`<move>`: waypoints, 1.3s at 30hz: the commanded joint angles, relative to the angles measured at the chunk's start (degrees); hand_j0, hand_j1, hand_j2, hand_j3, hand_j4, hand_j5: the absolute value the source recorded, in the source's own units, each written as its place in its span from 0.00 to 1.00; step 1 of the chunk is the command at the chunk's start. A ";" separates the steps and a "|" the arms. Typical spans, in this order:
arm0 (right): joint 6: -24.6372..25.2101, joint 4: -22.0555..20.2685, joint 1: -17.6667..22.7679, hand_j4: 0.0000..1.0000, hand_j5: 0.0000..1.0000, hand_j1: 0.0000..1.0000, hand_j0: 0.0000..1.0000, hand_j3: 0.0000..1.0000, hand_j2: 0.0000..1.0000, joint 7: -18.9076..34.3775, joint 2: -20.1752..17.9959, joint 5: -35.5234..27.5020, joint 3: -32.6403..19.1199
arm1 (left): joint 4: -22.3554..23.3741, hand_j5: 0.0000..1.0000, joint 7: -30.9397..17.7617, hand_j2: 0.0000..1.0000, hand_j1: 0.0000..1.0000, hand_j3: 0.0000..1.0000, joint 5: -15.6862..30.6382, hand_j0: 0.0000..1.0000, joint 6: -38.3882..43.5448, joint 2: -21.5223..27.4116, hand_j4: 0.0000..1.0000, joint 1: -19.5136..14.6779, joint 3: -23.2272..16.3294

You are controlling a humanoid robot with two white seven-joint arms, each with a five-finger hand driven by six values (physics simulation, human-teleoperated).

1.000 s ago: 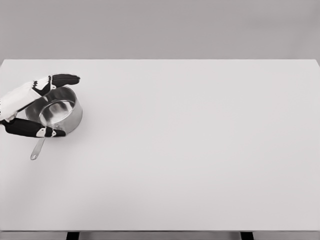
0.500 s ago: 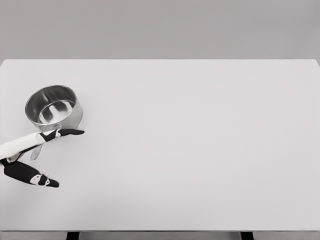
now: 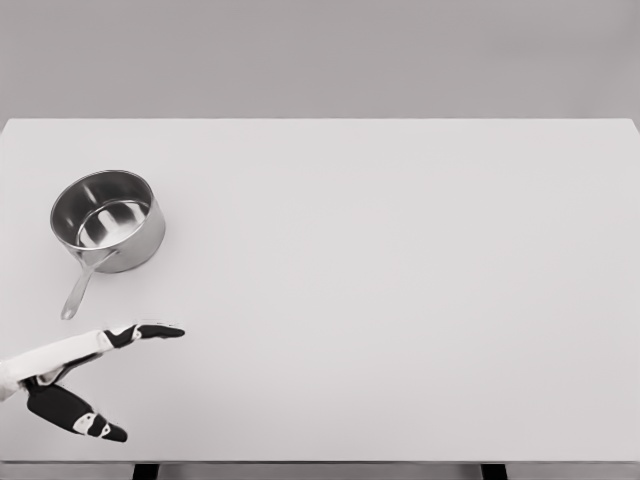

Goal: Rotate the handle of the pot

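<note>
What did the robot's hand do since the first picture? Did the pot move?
The left hand let go of the pot and pulled back toward the near edge of the table. A second ago it was wrapped around the pot; now it is open and apart from it, nearer than the handle. The pot stayed where it was, its handle pointing toward the near left as before.

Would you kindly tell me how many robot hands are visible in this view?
1. The left hand is at the lower left over the table, fingers spread, nearer the camera than the pot and holding nothing. The right hand is out of view.
</note>
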 commanded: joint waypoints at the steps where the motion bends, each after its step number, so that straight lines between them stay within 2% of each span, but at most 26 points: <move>1: 0.05 -0.01 0.00 1.00 1.00 1.00 1.00 1.00 1.00 0.01 0.00 0.01 0.02 | 0.00 1.00 0.03 1.00 1.00 1.00 1.48 1.00 0.10 -0.28 1.00 0.00 -0.46; 7: 0.05 0.08 0.00 1.00 1.00 1.00 1.00 1.00 1.00 0.01 0.00 0.01 0.02 | 0.00 1.00 0.03 1.00 1.00 1.00 9.22 1.00 0.10 -0.98 1.00 0.18 -0.37; 15: 0.05 -0.01 0.00 1.00 1.00 1.00 1.00 1.00 1.00 0.01 0.00 0.01 0.02 | 0.00 1.00 -0.06 1.00 1.00 1.00 9.31 1.00 0.10 -0.01 1.00 0.18 -0.81; 30: -0.04 -0.01 0.00 1.00 1.00 1.00 1.00 1.00 1.00 0.01 0.00 0.01 0.02 | 0.18 1.00 0.20 1.00 1.00 1.00 9.22 1.00 0.12 -1.07 1.00 -0.17 -0.28; 39: -0.04 -0.01 0.00 1.00 1.00 1.00 1.00 1.00 1.00 0.01 0.00 0.01 -0.07 | 1.41 1.00 0.20 1.00 1.00 1.00 8.87 1.00 2.93 -4.14 1.00 -1.49 -0.55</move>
